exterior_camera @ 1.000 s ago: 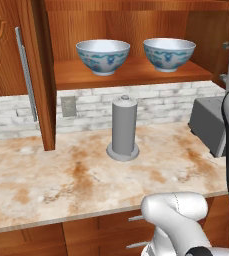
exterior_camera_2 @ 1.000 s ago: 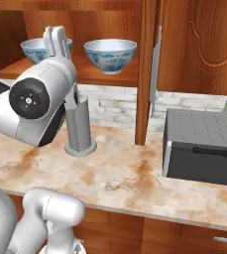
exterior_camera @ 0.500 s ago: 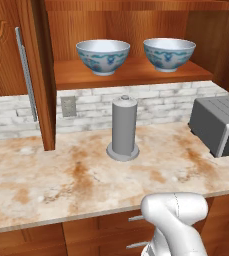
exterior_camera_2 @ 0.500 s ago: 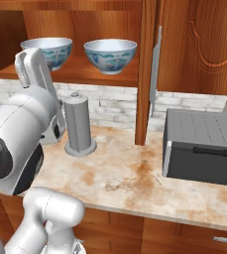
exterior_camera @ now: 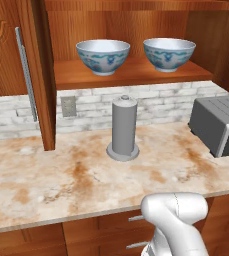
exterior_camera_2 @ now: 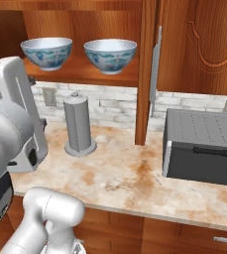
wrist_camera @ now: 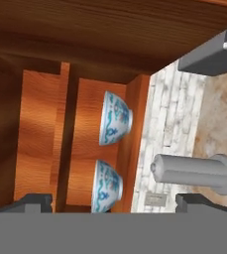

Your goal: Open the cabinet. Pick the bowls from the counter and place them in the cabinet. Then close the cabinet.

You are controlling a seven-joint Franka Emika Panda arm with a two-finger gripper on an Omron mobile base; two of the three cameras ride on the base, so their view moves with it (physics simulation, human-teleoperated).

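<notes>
The cabinet [exterior_camera: 131, 75] stands open, its left door [exterior_camera: 6, 60] and right door [exterior_camera_2: 199, 44] both swung out. The two bowls [exterior_camera: 103, 56] [exterior_camera: 169, 52] sit upright side by side on its wooden shelf, also seen as bowls [exterior_camera_2: 46, 52] [exterior_camera_2: 110, 54] from the right. In the rolled hand view both bowls [wrist_camera: 116, 119] [wrist_camera: 106, 186] show from the side on the shelf. My gripper [wrist_camera: 114, 201] is open, well back from them, with nothing between its fingertips [wrist_camera: 33, 201]. The counter [exterior_camera: 61, 185] lies below.
A grey upright cylinder [exterior_camera: 123, 129] stands on the counter under the shelf. A dark grey toaster [exterior_camera_2: 204, 146] sits at the right. The door handles [exterior_camera: 26, 75] [exterior_camera_2: 155, 69] hang at either side. My arm [exterior_camera_2: 11, 149] fills the left of the right base view.
The arm has swung away from the shelf, leaving the left base view and dropping to the lower left of the right base view. The bowls have stayed put.
</notes>
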